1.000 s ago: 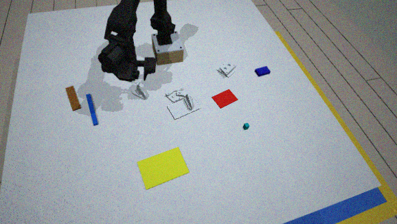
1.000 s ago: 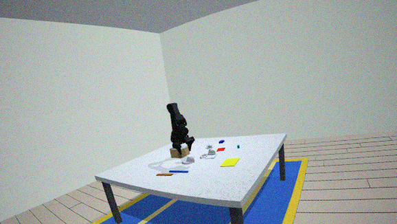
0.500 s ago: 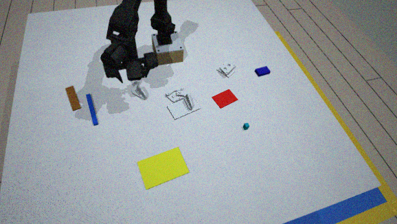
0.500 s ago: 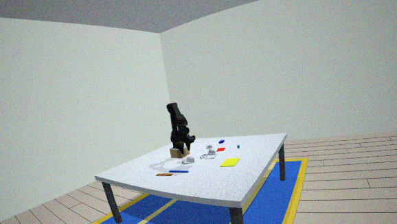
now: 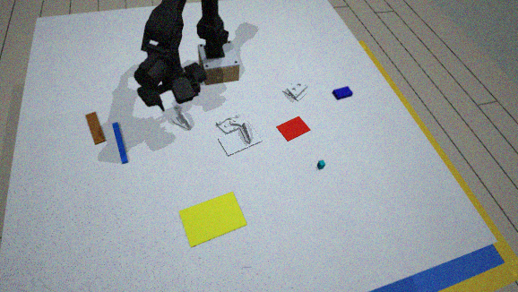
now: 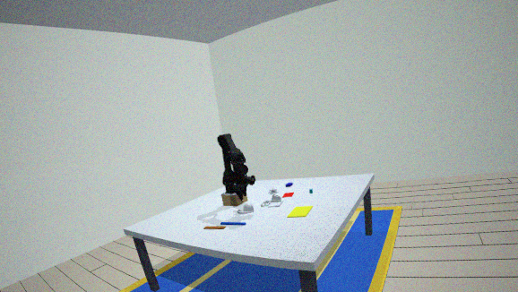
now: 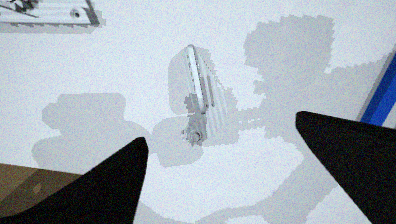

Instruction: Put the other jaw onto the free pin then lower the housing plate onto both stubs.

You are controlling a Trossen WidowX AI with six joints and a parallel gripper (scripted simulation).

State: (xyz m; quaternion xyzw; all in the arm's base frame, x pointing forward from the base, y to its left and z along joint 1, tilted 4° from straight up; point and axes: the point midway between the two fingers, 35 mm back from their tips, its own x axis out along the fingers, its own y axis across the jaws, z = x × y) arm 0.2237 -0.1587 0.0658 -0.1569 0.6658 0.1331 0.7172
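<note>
One loose white jaw [image 5: 183, 120] [image 6: 246, 209] [image 7: 216, 105] lies on the table [image 5: 148, 224] [image 6: 188, 237] [image 7: 270, 175], near the arm. One white base [image 5: 230, 145] [image 6: 271, 204] [image 7: 50, 14] sits well apart from it, with one jaw [image 5: 245, 132] [image 6: 276, 198] on it. One small white piece with holes [image 5: 297, 90] [image 6: 273, 191] lies farther off; whether it is the housing plate, I cannot tell.

There are two bars, one brown [image 5: 95, 128] [image 6: 214, 227] and one blue [image 5: 120, 142] [image 6: 233, 223] [image 7: 382, 95], and two flat panels, one red [image 5: 293, 128] [image 6: 288, 194] and one yellow [image 5: 212, 219] [image 6: 299, 211]. One dark blue block [image 5: 342, 92] [image 6: 289, 184] and one teal piece [image 5: 321, 164] [image 6: 311, 191] complete the count.

The one black arm [image 5: 163, 29] [image 6: 230, 154] rises from its wooden block [image 5: 222, 74] [image 6: 230, 200] and folds forward, its tool [image 5: 180, 100] [image 6: 249, 189] [image 7: 219, 131] above the table, pointing down. The fingers stand wide apart with nothing between them; in the wrist view the loose jaw appears beyond their gap.
</note>
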